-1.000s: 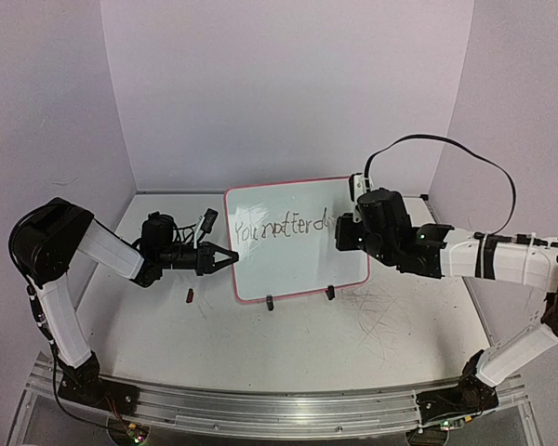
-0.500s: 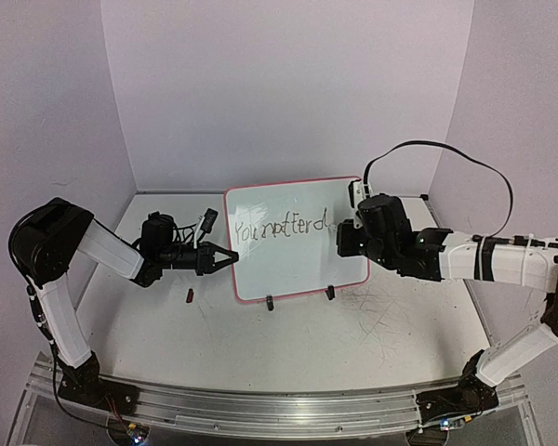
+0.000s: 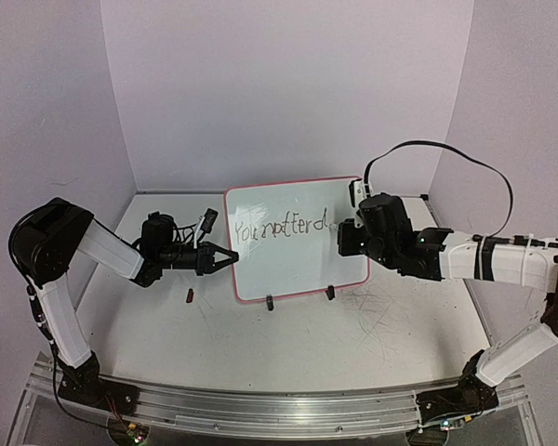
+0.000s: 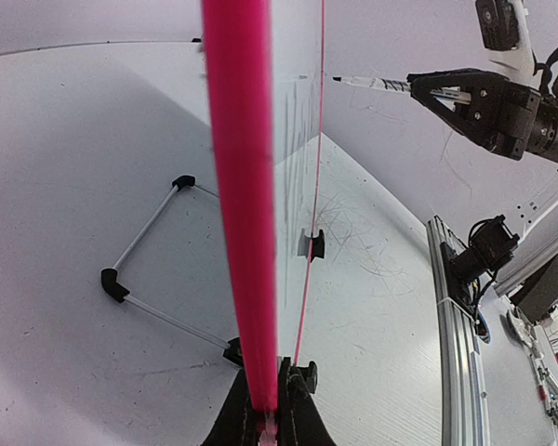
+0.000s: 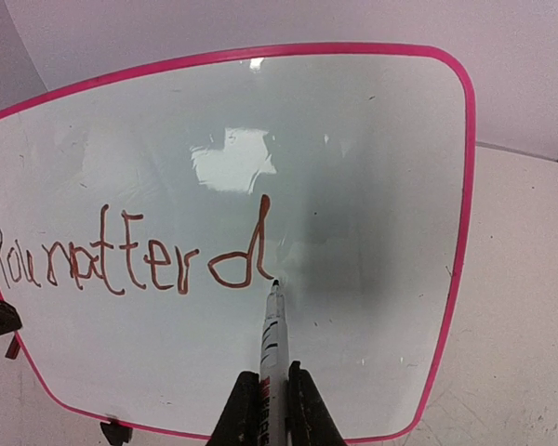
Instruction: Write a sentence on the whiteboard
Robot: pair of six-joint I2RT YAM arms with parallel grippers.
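Note:
The whiteboard (image 3: 298,265), white with a pink rim, stands upright mid-table on two black clip feet. My left gripper (image 3: 231,259) is shut on its left edge; the left wrist view shows the pink rim (image 4: 242,186) running up from between the left gripper (image 4: 268,418). The sentence (image 3: 281,227) reads roughly "You notter d" (image 5: 121,260) in reddish-brown strokes. My right gripper (image 5: 272,409) is shut on a white marker (image 5: 272,344), whose tip touches the board (image 5: 372,186) just right of the "d". In the top view the right gripper (image 3: 344,234) faces the board's right half.
A small dark red cap (image 3: 191,295) lies on the table left of the board. A wire stand (image 4: 149,242) props the board from behind. Grey scribble marks (image 3: 381,311) cover the tabletop at the right. Walls close in at the back and both sides. A metal rail (image 3: 260,404) runs along the near edge.
My right gripper and the marker shifted slightly down as the "d" got its tail. The left gripper and the board stayed put.

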